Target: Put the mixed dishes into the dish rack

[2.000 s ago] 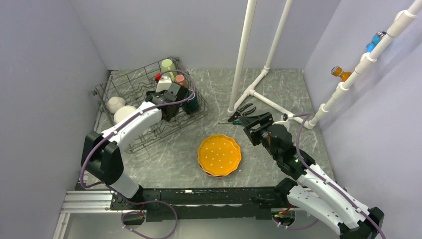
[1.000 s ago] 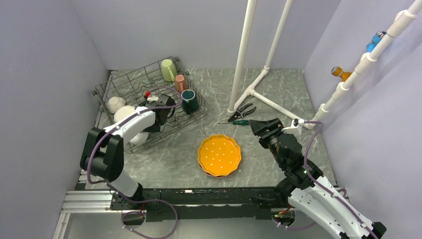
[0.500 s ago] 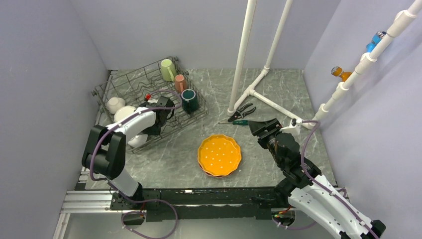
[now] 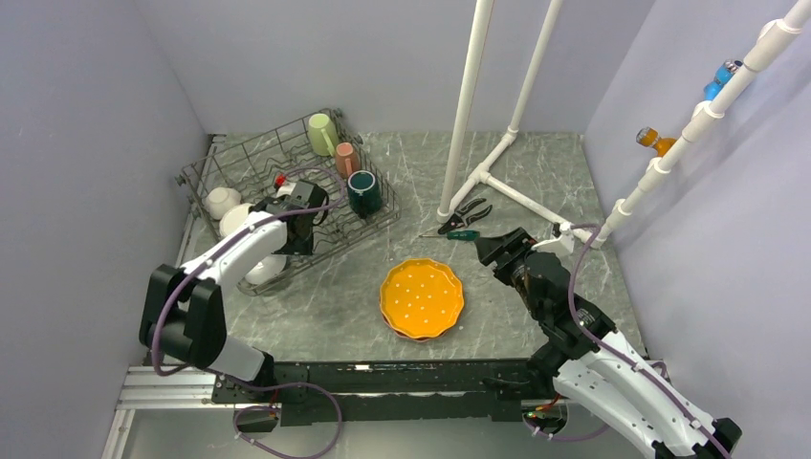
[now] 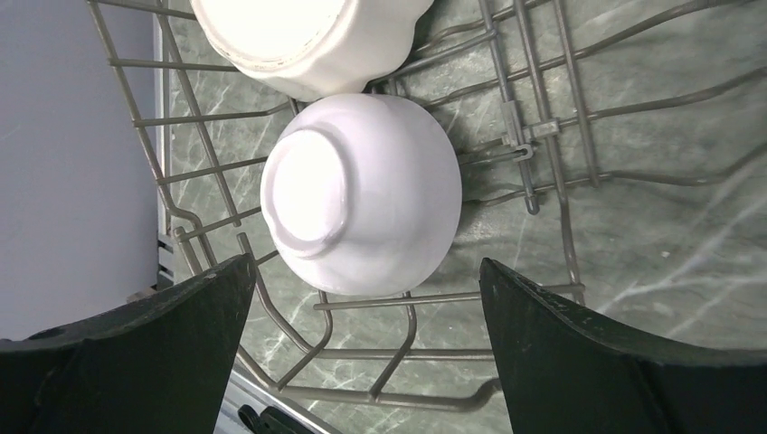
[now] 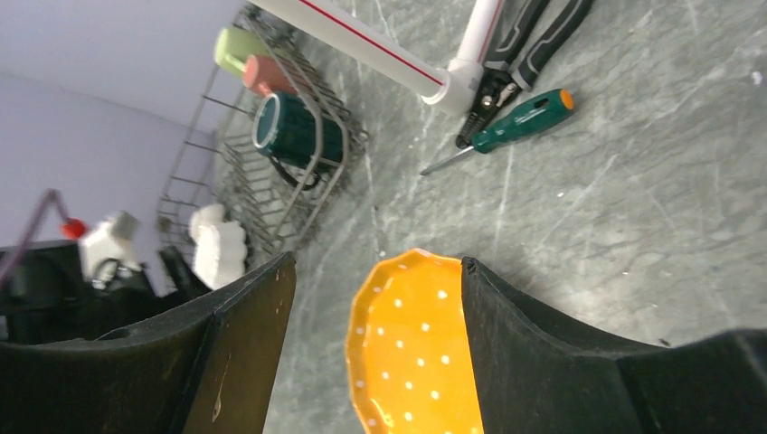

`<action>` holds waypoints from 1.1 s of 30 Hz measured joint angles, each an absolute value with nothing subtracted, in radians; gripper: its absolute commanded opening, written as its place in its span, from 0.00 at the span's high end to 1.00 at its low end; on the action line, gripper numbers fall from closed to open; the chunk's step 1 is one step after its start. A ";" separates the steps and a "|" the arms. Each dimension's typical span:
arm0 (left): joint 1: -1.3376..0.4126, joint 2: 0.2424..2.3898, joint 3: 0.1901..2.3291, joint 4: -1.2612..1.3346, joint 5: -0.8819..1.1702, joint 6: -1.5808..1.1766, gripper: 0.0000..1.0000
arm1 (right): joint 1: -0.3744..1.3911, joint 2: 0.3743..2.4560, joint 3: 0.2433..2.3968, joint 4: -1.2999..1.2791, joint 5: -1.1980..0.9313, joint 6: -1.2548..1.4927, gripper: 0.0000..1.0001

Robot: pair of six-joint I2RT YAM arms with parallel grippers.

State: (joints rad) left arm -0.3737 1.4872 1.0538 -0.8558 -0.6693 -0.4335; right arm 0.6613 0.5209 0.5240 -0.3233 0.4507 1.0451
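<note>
The dish rack (image 4: 251, 161) stands at the back left with a pale green mug (image 4: 321, 134), a pink mug (image 4: 346, 159) and a dark teal mug (image 4: 363, 193) along its right side. A plain white bowl (image 5: 362, 194) lies upside down on the rack wires (image 5: 543, 127), beside a scalloped bowl (image 5: 307, 36). My left gripper (image 5: 366, 271) hovers open just above the white bowl (image 4: 265, 269), touching nothing. Stacked orange dotted plates (image 4: 421, 298) lie on the table. My right gripper (image 4: 497, 251) hangs open just right of the plates (image 6: 416, 353).
Black-handled pliers (image 4: 467, 212) and a green screwdriver (image 4: 461, 234) lie behind the plates. White pipes (image 4: 464, 105) rise from the table's middle back and run along the right wall. Another white dish (image 4: 221, 200) sits at the rack's left end.
My left gripper has opened wide and let go of the white bowl, which now rests in the rack's near corner. My right gripper has shifted slightly to the right and front.
</note>
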 measured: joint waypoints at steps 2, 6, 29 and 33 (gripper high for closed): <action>-0.373 1.456 1.054 -0.852 -0.657 -0.427 0.04 | 0.661 0.548 0.545 -0.352 0.445 1.007 0.30; -0.373 1.397 1.054 -0.831 -0.630 -0.412 0.01 | 0.661 0.612 0.589 -0.385 0.431 0.953 0.31; -0.316 1.617 1.029 -0.775 -0.675 -0.370 0.53 | 0.662 0.601 0.572 -0.372 0.373 0.934 0.30; -0.315 1.611 1.037 -0.772 -0.693 -0.362 0.70 | 0.661 0.592 0.567 -0.373 0.378 0.931 0.30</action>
